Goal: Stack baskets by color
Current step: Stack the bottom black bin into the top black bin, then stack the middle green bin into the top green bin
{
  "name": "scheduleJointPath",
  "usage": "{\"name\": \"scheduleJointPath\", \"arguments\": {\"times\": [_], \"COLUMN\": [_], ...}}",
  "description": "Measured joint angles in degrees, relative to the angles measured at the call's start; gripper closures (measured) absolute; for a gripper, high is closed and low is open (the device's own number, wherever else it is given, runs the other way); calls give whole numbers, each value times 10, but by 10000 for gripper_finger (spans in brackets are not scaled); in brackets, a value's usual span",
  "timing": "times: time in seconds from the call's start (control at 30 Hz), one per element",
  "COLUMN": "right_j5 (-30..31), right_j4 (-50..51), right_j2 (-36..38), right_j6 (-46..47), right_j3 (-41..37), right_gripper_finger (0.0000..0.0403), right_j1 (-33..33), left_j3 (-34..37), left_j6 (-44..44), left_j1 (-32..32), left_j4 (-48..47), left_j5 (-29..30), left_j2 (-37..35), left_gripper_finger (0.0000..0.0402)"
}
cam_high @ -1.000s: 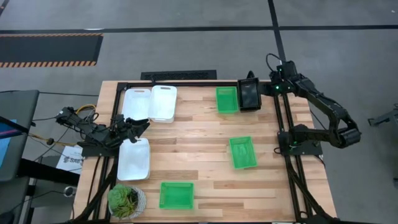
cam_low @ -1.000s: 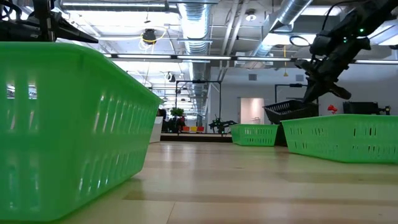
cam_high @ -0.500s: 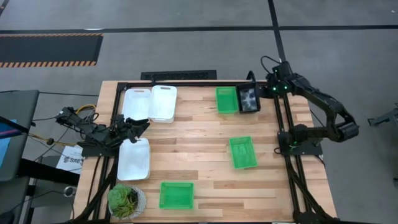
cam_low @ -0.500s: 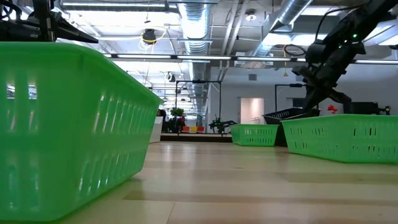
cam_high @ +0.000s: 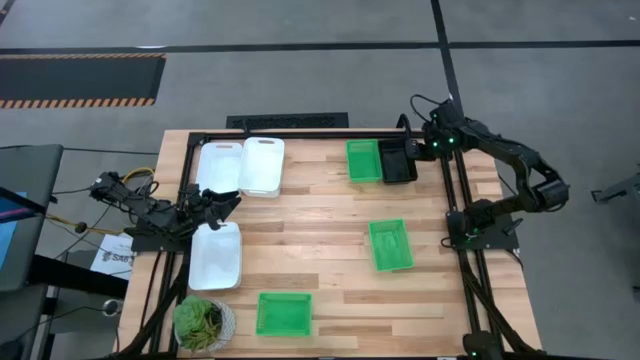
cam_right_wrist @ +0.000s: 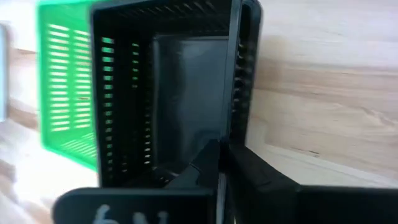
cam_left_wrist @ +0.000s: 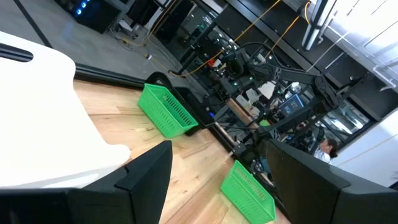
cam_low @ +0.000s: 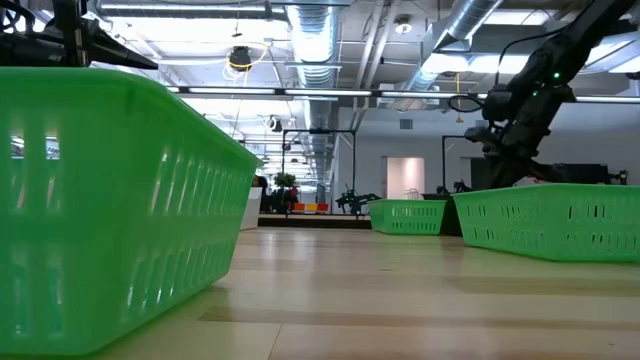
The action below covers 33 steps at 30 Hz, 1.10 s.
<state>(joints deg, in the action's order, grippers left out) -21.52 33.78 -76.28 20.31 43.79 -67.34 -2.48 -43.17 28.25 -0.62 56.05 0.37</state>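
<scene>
My right gripper (cam_high: 418, 150) pinches the wall of the black basket (cam_high: 394, 162), beside a green basket (cam_high: 364, 160). The black basket's long axis runs straight ahead of my fingers. My left gripper (cam_high: 228, 203) waits, open, between white baskets (cam_high: 241, 166).

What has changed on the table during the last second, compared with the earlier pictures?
The right claw lowered the black basket from a tilted, raised position until it sits flat at the far edge of the table, beside a green basket. The claw's fingers are still at the black basket's rim. The left claw, the white baskets and the plant stayed where they were.
</scene>
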Motion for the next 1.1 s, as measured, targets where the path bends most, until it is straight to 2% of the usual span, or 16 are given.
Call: {"name": "scheduleJointPath", "arguments": {"times": [0.2,0.43,0.6,0.87,1.1], "right_j5": [52,57,57,57,68], "right_j4": [-14,-49,-25,97,235], "right_j2": [1,1,7,64,131], "right_j6": [0,8,11,13,43], "right_j3": [2,2,26,85,90], "right_gripper_finger": [317,289,278,277,277], "right_j1": [24,29,29,51,147], "left_j3": [0,0,0,0,0], "left_j6": [5,5,5,5,5], "left_j1": [0,0,0,0,0], "left_j4": [0,-1,-1,0,0], "left_j5": [0,0,-1,-2,-2], "left_j2": [0,0,0,0,0], "left_gripper_finger": [152,152,152,152,152]}}
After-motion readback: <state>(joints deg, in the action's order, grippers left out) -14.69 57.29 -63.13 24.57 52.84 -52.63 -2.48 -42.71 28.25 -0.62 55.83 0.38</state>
